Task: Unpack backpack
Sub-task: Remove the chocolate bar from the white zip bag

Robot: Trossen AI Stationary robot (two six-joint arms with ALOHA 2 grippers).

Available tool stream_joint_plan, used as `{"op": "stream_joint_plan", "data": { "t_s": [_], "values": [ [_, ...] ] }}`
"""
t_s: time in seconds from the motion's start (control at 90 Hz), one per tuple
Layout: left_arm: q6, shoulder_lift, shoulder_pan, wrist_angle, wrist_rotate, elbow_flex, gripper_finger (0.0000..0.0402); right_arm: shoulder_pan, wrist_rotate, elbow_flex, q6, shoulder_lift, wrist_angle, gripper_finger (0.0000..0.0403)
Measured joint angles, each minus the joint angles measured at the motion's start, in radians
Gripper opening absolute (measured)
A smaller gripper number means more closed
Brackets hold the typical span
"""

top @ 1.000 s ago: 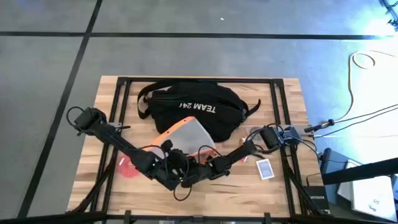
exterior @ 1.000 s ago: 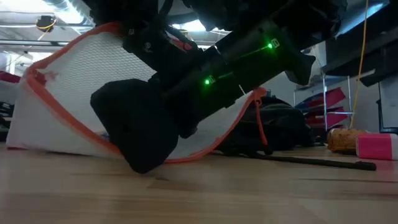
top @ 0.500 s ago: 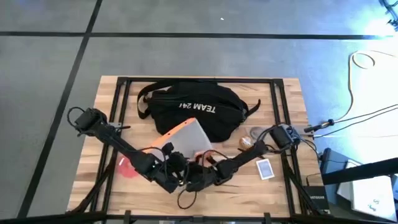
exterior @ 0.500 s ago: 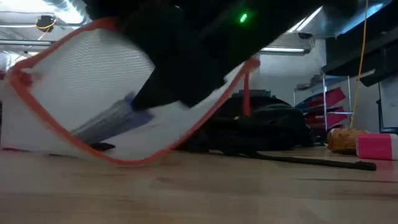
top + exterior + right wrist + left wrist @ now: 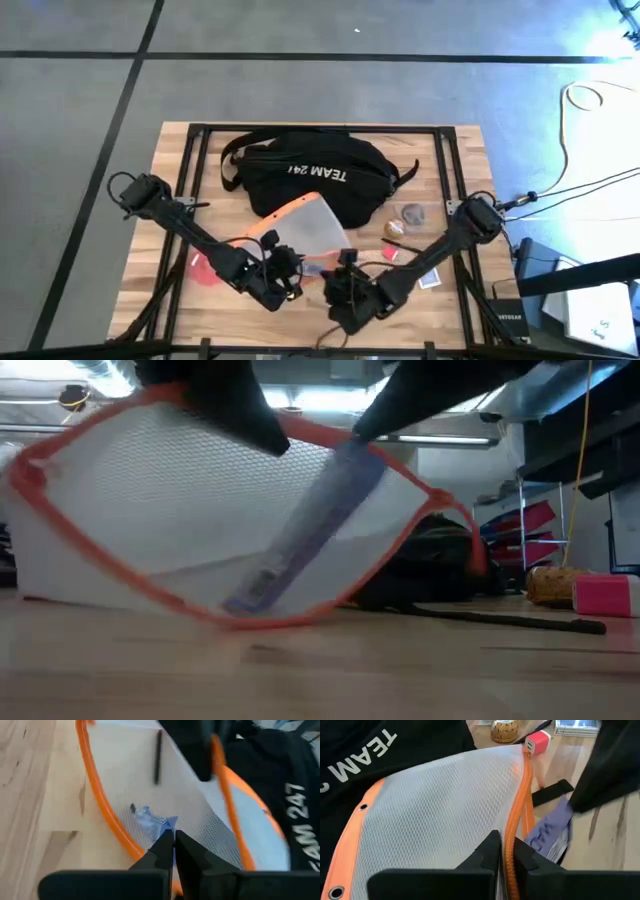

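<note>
Left gripper (image 5: 504, 852) clamped on the orange zipper edge of the translucent mesh pouch with orange trim (image 5: 440, 805), holding its mouth up. Right gripper (image 5: 172, 845) pinched on a bluish flat packet (image 5: 150, 820) at that mouth. Just beyond both, toward the table's far edge: the large black soft fabric backpack (image 5: 310, 170), long axis crosswise, roughly equally near either arm. Only in the low view: packet (image 5: 300, 525) slanting steeply inside the pouch.

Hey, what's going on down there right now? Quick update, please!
Left claw shut on pouch rim. Right claw shut on blue packet, drawing it from pouch. Backpack behind, untouched.
</note>
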Motion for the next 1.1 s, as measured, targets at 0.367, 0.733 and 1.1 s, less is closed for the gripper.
{"op": "stream_joint_plan", "data": {
  "t_s": [0.367, 0.733, 1.1],
  "values": [
    [-0.002, -0.001, 0.001, -0.001, -0.003, 0.000, 0.0000, 0.153, 0.169, -0.001, 0.376, -0.088, -0.376, 0.0000],
    [-0.003, -0.002, 0.007, 0.013, -0.007, 0.000, 0.0000, 0.073, -0.020, -0.095, 0.397, 0.011, 0.014, 0.0060],
    [0.001, -0.002, 0.007, 0.017, -0.008, 0.000, 0.0000, -0.013, -0.203, -0.138, 0.432, 0.139, 0.307, 0.0306]
  ]
}}
